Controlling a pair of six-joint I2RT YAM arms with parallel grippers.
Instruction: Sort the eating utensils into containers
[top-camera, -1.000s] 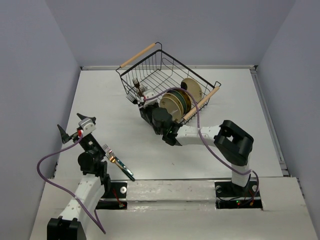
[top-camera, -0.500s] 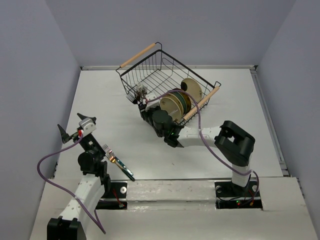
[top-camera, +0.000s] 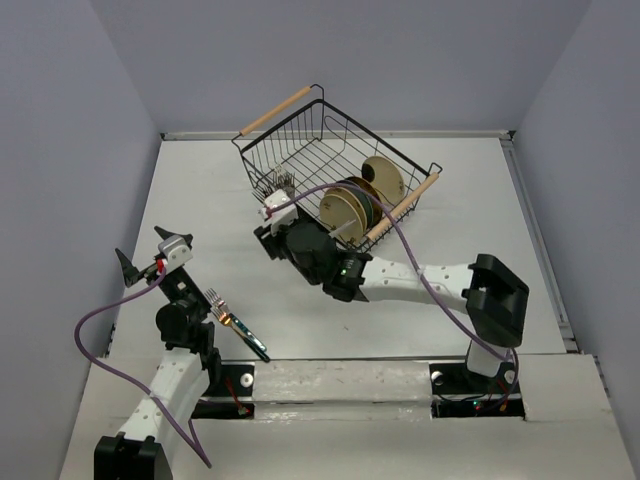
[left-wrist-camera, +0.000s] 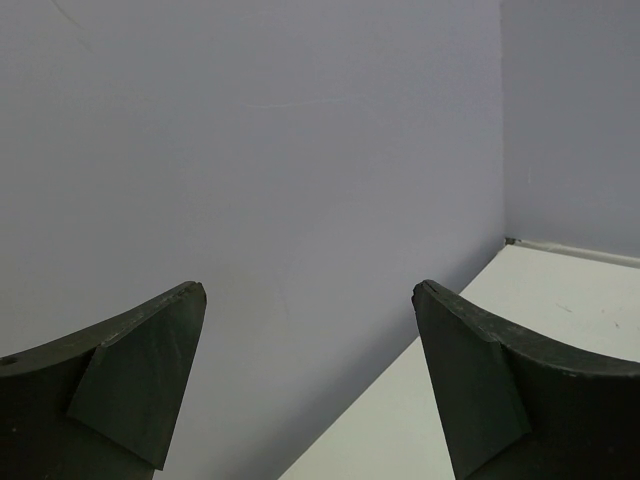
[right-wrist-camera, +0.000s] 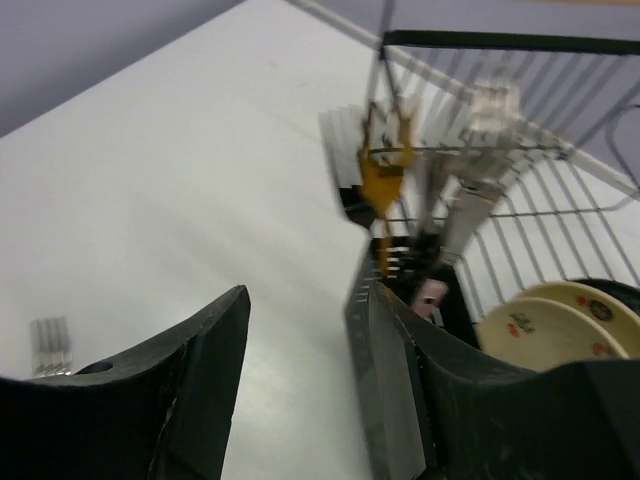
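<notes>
Gold-headed and silver forks are seen standing upright in the black caddy, which is set in a corner of the wire basket. The right gripper is held just before the caddy, its jaws partly parted and nothing gripped between them. The step in hand is judged to be a clean retreat from the caddy. The fingers should be drawn straight back and lifted, so that the protruding fork heads and the basket's wire rim are not snagged. A teal-handled fork is seen lying on the table just beside the left arm's base, possibly with a second fork at its head, though that cannot be made out surely. The left gripper is raised toward the side wall, wide open and empty, and the right is judged the better placed for that fork. Plates are racked in the basket near the caddy, and a purple cable is draped over the right arm; both should be kept clear of
</notes>
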